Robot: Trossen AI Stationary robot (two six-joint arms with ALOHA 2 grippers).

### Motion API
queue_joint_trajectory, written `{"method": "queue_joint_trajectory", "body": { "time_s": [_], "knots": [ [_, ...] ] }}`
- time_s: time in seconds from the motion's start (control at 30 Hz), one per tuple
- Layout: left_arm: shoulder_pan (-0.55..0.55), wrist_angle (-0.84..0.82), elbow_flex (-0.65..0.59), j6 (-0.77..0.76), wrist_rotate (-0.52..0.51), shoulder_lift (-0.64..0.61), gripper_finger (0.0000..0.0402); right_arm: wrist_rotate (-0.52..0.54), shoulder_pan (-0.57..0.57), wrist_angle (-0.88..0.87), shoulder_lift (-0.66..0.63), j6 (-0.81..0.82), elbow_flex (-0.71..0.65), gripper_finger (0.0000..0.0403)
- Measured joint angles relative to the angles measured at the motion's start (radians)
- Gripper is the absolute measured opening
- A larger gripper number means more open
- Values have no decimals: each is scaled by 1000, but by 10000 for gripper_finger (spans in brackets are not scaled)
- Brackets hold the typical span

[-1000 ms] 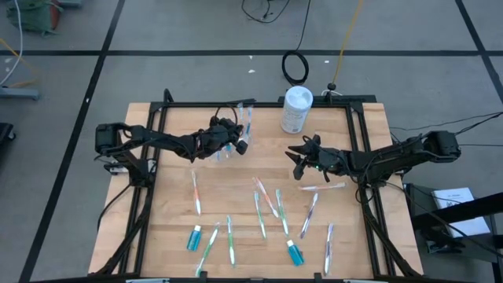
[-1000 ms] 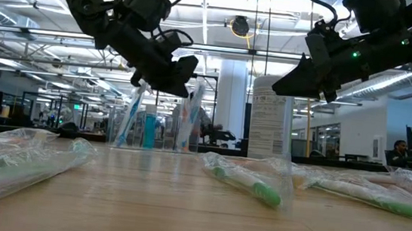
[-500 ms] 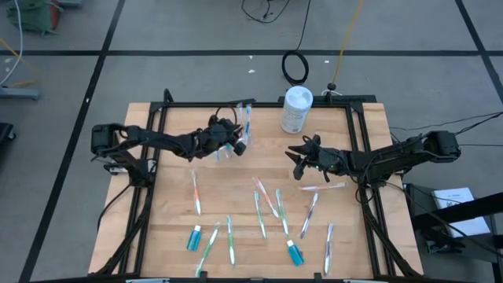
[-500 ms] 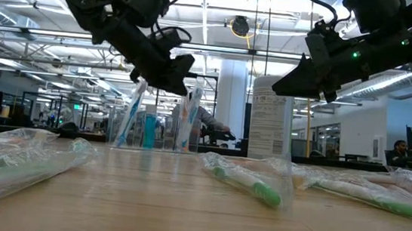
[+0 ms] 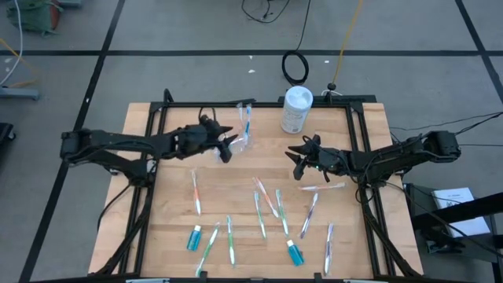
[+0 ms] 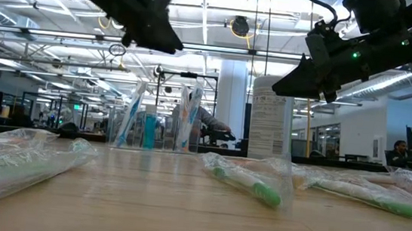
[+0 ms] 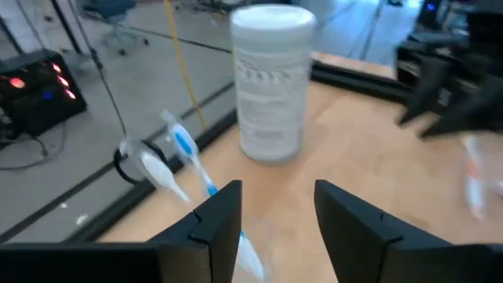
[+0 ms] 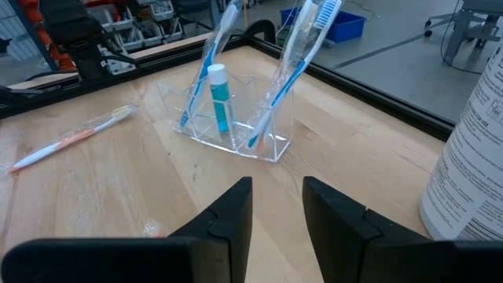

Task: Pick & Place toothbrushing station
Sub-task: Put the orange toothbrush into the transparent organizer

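Your left gripper [image 5: 222, 147] hangs spread and empty just beside the clear holder [image 5: 242, 135] (two blue toothbrushes [image 8: 295, 59] and a tube [image 8: 219, 97] inside); your right gripper [image 5: 297, 157], also spread, waits mid-table.

Bright, even overhead light with faint shadows; the left wrist view is motion-blurred; ceiling lamps glare in the low view.

White cylindrical canister [image 5: 296, 109] stands upright at the bench's [image 5: 173, 228] upper edge, centre-right of the high view. Coiled black cable [image 5: 295, 67] lies on the grey floor [image 5: 196, 27] just above it. White paper [image 5: 457, 201] sits at far right.
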Motion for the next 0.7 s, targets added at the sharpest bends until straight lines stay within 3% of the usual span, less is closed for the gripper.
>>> {"method": "queue_joint_trajectory", "body": {
  "time_s": [0.23,0.47,0.7],
  "knots": [
    [-101,-296,0,-179,9,-109,168,-30,0,0,0,16,0,105],
    [-191,-593,0,-501,181,-119,168,-25,0,0,0,11,0,105],
    [-269,-849,0,-645,194,-87,168,-22,-10,129,0,-149,0,105]
  ]
}}
